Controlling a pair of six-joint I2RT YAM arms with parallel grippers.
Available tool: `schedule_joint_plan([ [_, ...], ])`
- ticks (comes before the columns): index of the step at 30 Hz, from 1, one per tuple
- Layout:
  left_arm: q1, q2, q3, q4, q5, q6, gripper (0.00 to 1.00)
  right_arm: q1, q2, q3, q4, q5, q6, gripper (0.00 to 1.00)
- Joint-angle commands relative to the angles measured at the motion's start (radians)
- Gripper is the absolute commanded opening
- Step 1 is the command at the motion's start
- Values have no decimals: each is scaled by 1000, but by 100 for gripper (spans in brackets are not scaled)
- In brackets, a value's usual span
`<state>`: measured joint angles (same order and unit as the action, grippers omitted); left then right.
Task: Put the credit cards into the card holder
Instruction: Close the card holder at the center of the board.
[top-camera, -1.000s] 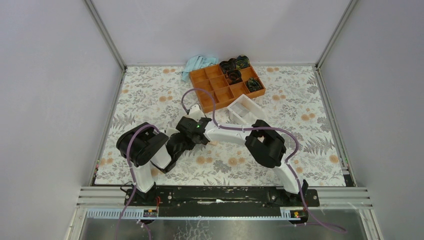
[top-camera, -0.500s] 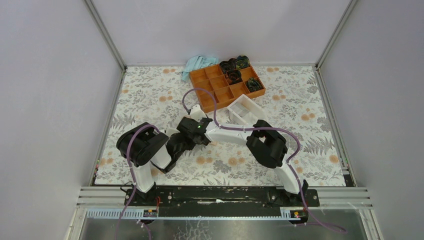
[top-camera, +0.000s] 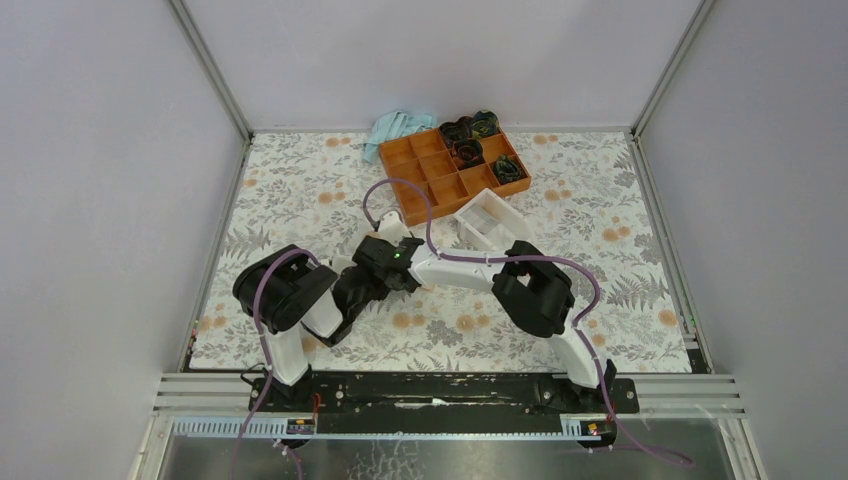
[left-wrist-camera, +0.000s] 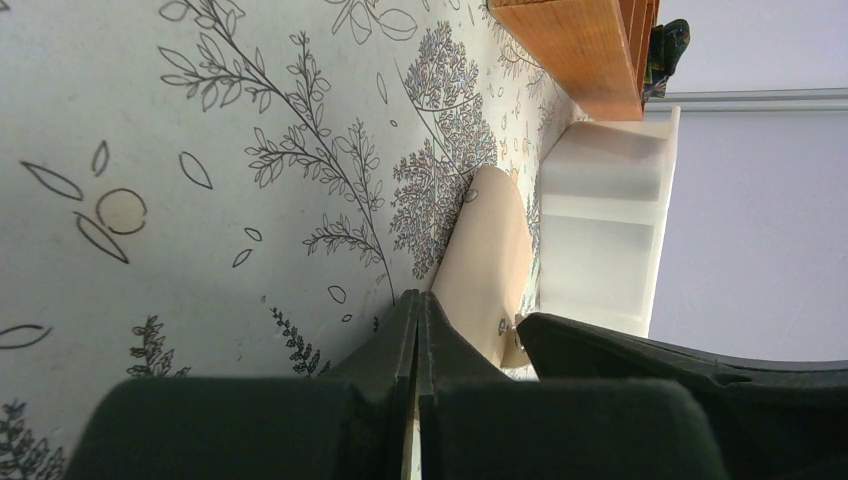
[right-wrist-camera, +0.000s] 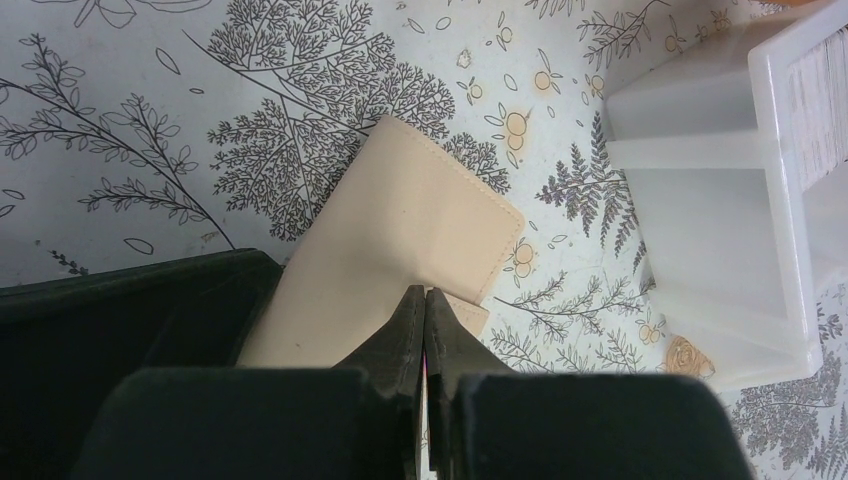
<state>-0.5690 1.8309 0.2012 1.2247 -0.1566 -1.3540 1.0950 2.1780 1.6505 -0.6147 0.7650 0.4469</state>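
The tan card holder (right-wrist-camera: 400, 225) lies folded flat on the flowered cloth; only a sliver of it (top-camera: 428, 286) shows in the top view, beside the two wrists that meet over it. My right gripper (right-wrist-camera: 426, 292) is shut, its tips over the holder's near edge. My left gripper (left-wrist-camera: 418, 295) is shut too, its tips down at the cloth against the side of the card holder (left-wrist-camera: 490, 260). No credit cards show in any view. Whether something thin sits between either pair of fingers cannot be told.
A white divided tray (top-camera: 490, 222) stands just beyond the holder, close to my right gripper (right-wrist-camera: 720, 200). Behind it is an orange compartment tray (top-camera: 455, 170) with dark items, and a light blue cloth (top-camera: 398, 128) lies at the back wall.
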Motion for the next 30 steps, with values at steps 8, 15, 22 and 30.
schedule_joint_plan([
  [8,-5,8,3,15,-1,29,0,13,-9,11,18,-9,22,0],
  [15,-6,7,3,13,-1,30,0,14,-11,3,26,3,15,0],
  [22,-5,7,3,13,0,30,0,10,-6,2,33,11,11,0],
  [30,-4,13,0,18,-1,30,0,4,-8,2,30,18,12,0],
])
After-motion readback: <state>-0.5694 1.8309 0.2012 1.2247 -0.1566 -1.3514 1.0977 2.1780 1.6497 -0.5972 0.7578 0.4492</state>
